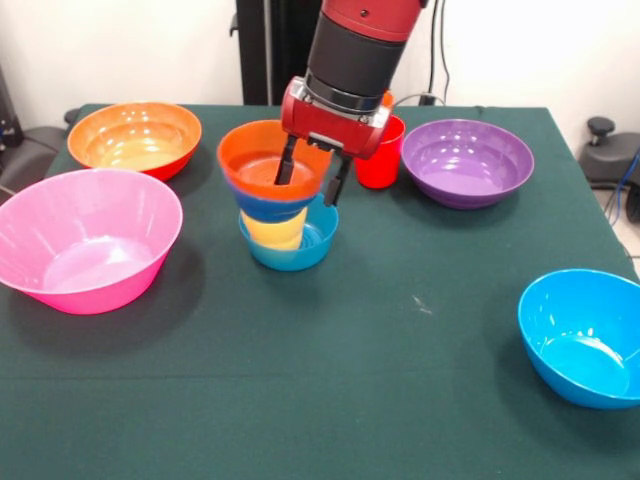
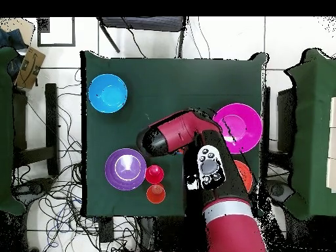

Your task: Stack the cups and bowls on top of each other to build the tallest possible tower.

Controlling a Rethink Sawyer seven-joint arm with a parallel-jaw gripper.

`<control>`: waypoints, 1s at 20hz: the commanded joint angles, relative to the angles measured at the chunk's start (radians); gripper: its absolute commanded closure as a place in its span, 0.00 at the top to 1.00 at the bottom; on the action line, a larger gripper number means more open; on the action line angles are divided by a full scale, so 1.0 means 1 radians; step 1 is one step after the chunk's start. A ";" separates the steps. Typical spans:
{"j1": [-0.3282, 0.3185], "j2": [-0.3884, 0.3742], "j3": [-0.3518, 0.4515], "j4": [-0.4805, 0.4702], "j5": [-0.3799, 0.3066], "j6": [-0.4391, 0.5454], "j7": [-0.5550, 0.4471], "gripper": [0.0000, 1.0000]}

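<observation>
- So, far left in the front view sits the big pink bowl (image 1: pixel 88 238), close to the counter (image 1: pixel 330 400) edge, with the big orange bowl (image 1: pixel 134 137) just behind it.
- Next comes the tower (image 1: pixel 283 205): a small blue bowl at the bottom, a yellow cup in it, then another blue bowl, then a small orange bowl (image 1: pixel 266 160) on top, leaning a bit.
- The hand (image 1: pixel 312 178) is spread, one finger inside the top bowl's rim and one outside. It does not squeeze yet.
- These bowls look light, stiff and slippery, so pinching the rim seems best. A bump could tip the stack.
- The red cup (image 1: pixel 380 155) stands just behind the hand, so there is little room there.
- Then the purple bowl (image 1: pixel 466 161), right beside the red cup.
- Far right, the bright blue bowl (image 1: pixel 582 338) sits by the edge. The front middle is open for moving.
</observation>
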 commanded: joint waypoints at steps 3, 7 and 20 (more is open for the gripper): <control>-0.038 0.017 0.114 -0.032 0.046 0.065 -0.208 1.00; -0.037 0.012 0.116 -0.031 0.055 0.075 -0.215 1.00; -0.069 -0.041 0.169 -0.011 0.124 0.176 -0.274 1.00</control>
